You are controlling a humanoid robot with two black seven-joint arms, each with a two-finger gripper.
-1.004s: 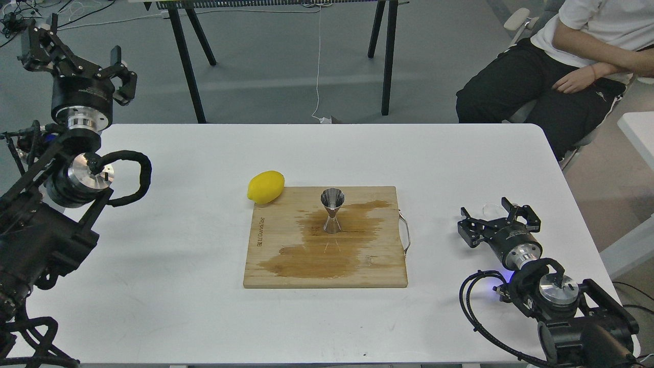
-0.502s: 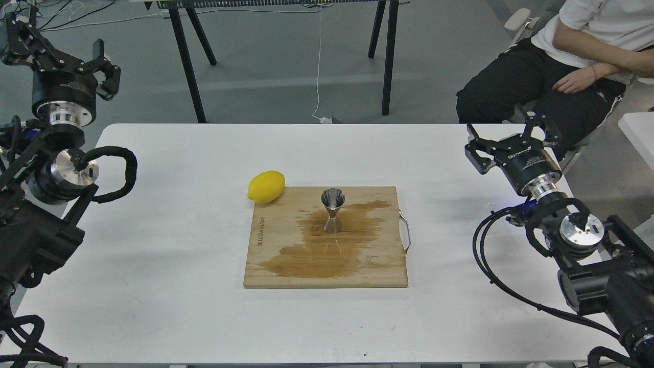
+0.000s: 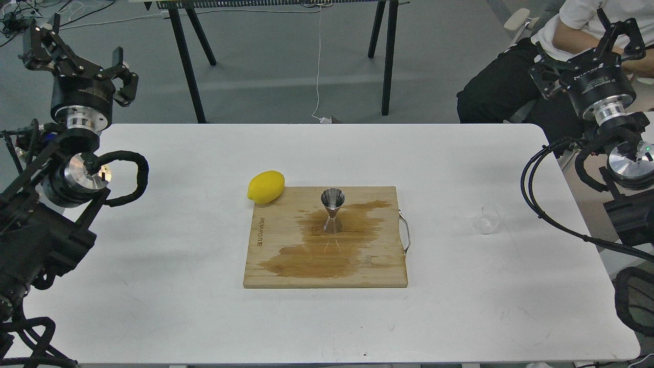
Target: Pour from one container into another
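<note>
On the white worktop [image 3: 153, 245]: one wooden board [image 3: 276, 266] with a wet brown stain, one steel jigger [image 3: 332, 210] upright at its centre, one clear glass cup [image 3: 488, 219] standing alone right of the board, one lemon [image 3: 265, 187] touching the board's far-left corner. The cup is short, round, nearly colourless. Since 0.5 s ago the right tool [image 3: 587, 38] has risen to far right, exposing the cup; both it and the left tool [image 3: 76, 51] are spread open, holding nothing.

Person [image 3: 572, 30], upper right of frame: head cut off by edge. Glass cup [image 3: 487, 219], right of centre: contents too faint to tell.
</note>
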